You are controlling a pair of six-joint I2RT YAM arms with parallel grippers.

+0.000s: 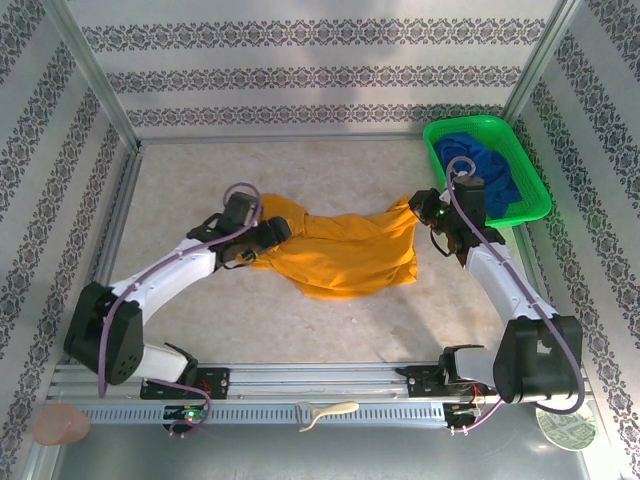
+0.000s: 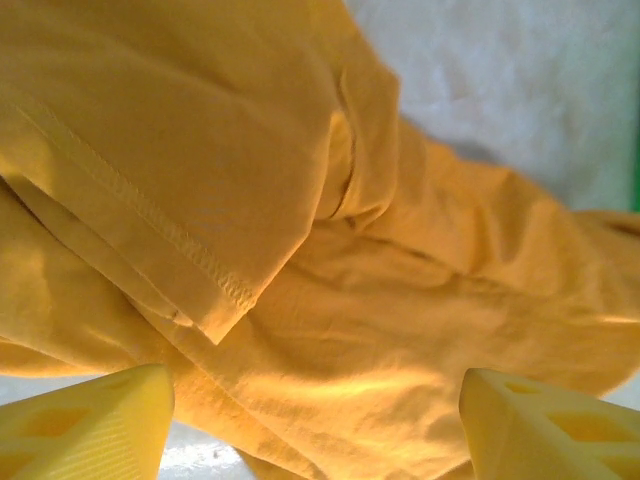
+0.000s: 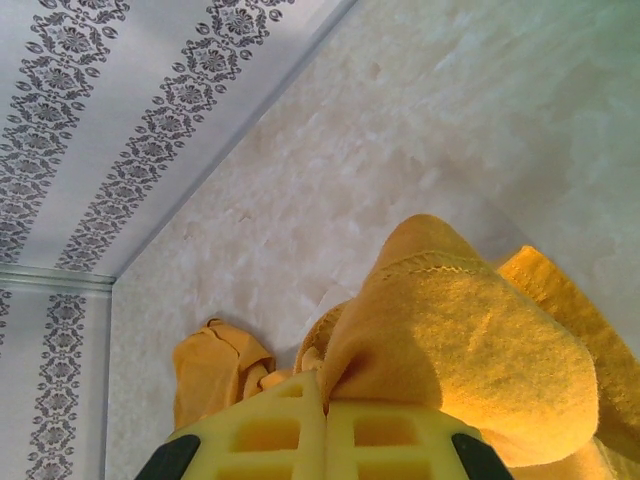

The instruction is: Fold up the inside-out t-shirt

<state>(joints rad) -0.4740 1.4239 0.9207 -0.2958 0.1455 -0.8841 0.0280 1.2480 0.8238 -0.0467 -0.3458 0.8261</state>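
The inside-out t-shirt (image 1: 340,255) is plain orange-yellow and lies bunched and wrinkled across the middle of the table. My left gripper (image 1: 272,235) sits at its left end. In the left wrist view its yellow fingers (image 2: 90,425) stand wide apart, so that gripper (image 2: 315,420) is open, with t-shirt cloth (image 2: 380,300) and a stitched hem lying just beyond them. My right gripper (image 1: 428,207) is at the shirt's right end. In the right wrist view this gripper (image 3: 325,400) is shut on a pinched fold of the t-shirt (image 3: 470,330), lifted a little off the table.
A green basket (image 1: 535,205) stands at the back right with a dark blue garment (image 1: 490,165) in it, just behind the right arm. Patterned walls close in the table on three sides. A metal rail (image 1: 300,385) runs along the near edge.
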